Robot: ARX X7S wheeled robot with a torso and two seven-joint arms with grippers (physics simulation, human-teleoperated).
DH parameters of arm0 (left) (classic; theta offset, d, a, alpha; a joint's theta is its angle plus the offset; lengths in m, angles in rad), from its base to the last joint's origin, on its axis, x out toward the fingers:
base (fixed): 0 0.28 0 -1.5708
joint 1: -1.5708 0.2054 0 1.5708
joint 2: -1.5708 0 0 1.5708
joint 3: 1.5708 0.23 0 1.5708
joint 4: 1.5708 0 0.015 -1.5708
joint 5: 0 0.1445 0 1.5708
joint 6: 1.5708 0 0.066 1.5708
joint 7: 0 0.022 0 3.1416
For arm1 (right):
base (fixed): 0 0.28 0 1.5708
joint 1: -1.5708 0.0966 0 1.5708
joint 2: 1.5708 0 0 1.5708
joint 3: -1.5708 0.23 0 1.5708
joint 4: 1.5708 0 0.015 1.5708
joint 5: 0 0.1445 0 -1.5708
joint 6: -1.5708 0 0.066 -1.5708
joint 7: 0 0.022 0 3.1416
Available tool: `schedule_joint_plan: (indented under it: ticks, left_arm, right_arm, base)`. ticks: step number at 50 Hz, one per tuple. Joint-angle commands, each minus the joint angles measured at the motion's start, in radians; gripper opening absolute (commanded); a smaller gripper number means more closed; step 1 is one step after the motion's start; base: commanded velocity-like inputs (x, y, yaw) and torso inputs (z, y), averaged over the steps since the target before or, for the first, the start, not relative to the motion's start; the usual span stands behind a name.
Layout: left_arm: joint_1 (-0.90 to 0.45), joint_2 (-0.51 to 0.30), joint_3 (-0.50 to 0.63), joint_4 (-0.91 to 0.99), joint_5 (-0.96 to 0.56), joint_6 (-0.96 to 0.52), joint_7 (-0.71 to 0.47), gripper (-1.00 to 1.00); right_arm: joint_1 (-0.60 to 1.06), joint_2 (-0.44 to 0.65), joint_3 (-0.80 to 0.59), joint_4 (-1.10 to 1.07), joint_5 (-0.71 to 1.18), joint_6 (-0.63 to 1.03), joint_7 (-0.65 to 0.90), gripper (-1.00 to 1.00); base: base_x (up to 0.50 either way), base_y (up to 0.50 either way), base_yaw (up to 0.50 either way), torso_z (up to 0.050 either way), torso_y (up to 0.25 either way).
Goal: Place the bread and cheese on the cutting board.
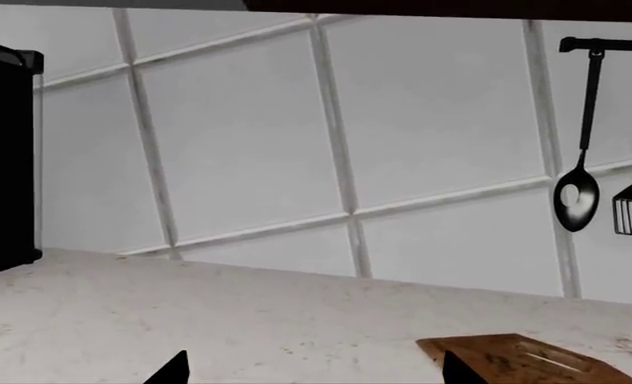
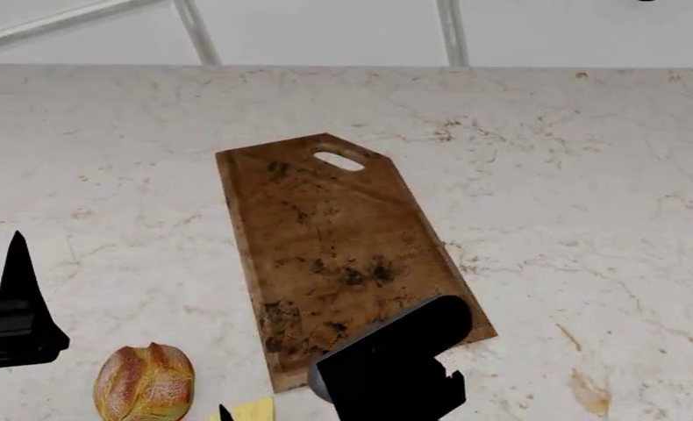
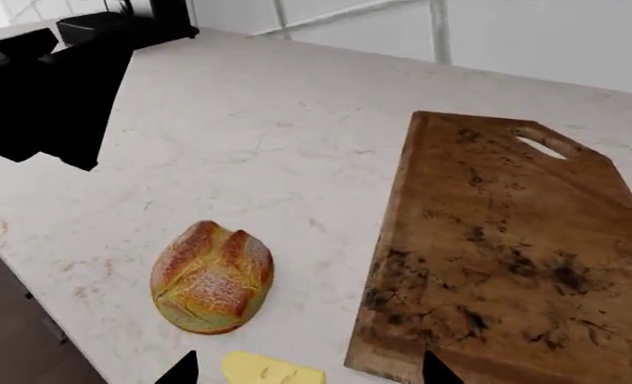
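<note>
Left wrist view: I see my left gripper (image 1: 314, 370) spread, nothing between, cutting board (image 1: 524, 358) corner ahead.

Head view: bread (image 2: 144, 382) and cheese (image 2: 251, 410) on the counter (image 2: 581, 219) beside the board.

Right wrist view: right gripper (image 3: 310, 370) spread above the cheese.

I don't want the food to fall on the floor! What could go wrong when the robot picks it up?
The bread and cheese lie off the cutting board, close to the counter's front edge, so a clumsy nudge might push them off. They also sit close together, so reaching for the cheese might bump the round loaf and roll it. The right gripper hovers nearest them.
</note>
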Motion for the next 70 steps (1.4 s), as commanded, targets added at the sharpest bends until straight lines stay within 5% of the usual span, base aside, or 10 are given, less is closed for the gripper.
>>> schedule_joint_plan:
  ticks: [1,58,59,70]
  left_arm:
    - [0.001,-0.003,0.006,-0.011,-0.001,0.011,-0.001,1.0]
    - [0.006,-0.026,0.017,0.003,-0.026,0.011,-0.026,1.0]
    - [0.005,-0.026,0.019,0.001,-0.025,0.011,-0.026,1.0]
    - [0.005,-0.029,0.027,0.003,-0.027,0.011,-0.03,1.0]
  right_arm:
    - [-0.025,0.02,-0.054,0.068,-0.021,-0.057,-0.005,1.0]
    - [-0.01,0.03,-0.305,0.342,-0.134,-0.254,-0.058,1.0]
    - [-0.01,0.028,-0.31,0.344,-0.136,-0.256,-0.058,-1.0]
    - [-0.015,0.039,-0.338,0.349,-0.149,-0.28,-0.061,-1.0]
  base:
    - [0.0,0.0,0.0,0.0,0.0]
    - [0.0,0.0,0.0,0.0,0.0]
    - [0.0,0.0,0.0,0.0,0.0]
    - [0.0,0.0,0.0,0.0,0.0]
